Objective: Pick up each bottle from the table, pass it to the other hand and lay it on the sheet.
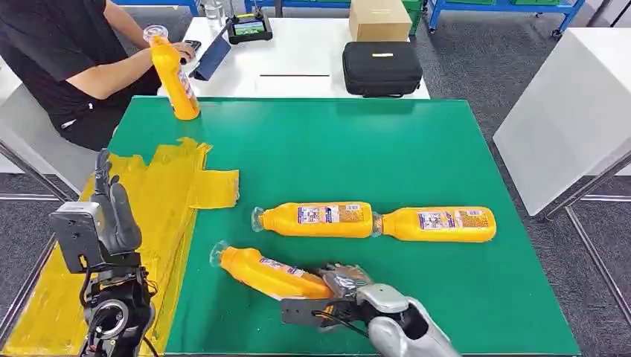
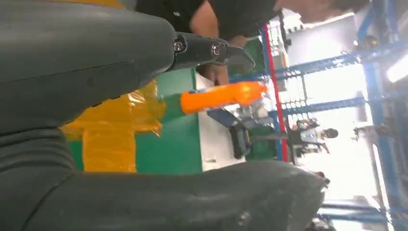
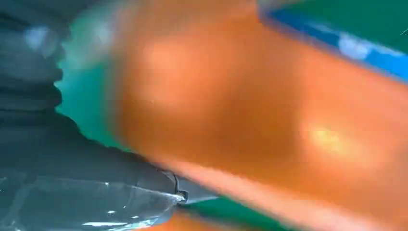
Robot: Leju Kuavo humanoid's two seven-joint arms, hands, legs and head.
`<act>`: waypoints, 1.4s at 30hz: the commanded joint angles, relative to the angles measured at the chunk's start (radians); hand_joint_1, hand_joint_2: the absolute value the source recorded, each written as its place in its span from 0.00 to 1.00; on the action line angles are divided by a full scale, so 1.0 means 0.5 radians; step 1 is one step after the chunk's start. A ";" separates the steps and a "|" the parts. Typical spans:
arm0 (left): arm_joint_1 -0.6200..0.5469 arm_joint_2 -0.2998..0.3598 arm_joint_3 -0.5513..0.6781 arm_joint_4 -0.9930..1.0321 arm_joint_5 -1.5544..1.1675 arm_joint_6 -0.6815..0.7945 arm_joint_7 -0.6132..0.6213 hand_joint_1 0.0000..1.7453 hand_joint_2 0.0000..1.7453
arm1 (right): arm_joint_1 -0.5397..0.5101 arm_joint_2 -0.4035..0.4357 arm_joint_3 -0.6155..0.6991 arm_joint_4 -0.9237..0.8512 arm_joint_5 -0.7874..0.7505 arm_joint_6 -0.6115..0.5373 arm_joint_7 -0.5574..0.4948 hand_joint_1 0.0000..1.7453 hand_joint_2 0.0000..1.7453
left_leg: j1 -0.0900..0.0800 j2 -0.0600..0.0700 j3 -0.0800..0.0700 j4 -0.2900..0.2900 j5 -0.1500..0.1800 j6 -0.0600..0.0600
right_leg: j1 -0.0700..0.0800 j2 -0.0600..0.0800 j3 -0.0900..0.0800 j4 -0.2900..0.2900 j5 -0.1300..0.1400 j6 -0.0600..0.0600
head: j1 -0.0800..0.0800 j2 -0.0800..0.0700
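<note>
Right hand (image 1: 346,286) open at nearest bottle (image 1: 264,271) — (lying) — on table (image 1: 417,149).

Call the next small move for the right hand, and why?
Probably move on toward the other bottles: the right hand is open at the base of the nearest bottle, which lies on the green table. The left hand waits upright and empty over the yellow sheet for the handover.

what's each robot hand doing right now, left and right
Left robot hand: open, fingers up, holding nothing.
Right robot hand: open, at the nearest bottle's base end.
</note>
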 commanded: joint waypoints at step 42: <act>-0.165 0.008 -0.085 0.123 -0.005 -0.005 0.006 0.00 0.00 | -0.366 0.028 0.462 0.056 -0.456 -0.361 -0.356 0.00 1.00 | 0.002 0.006 -0.011 -0.003 0.000 -0.006 | 0.002 0.003 -0.014 -0.001 0.001 0.000 | -0.001 0.000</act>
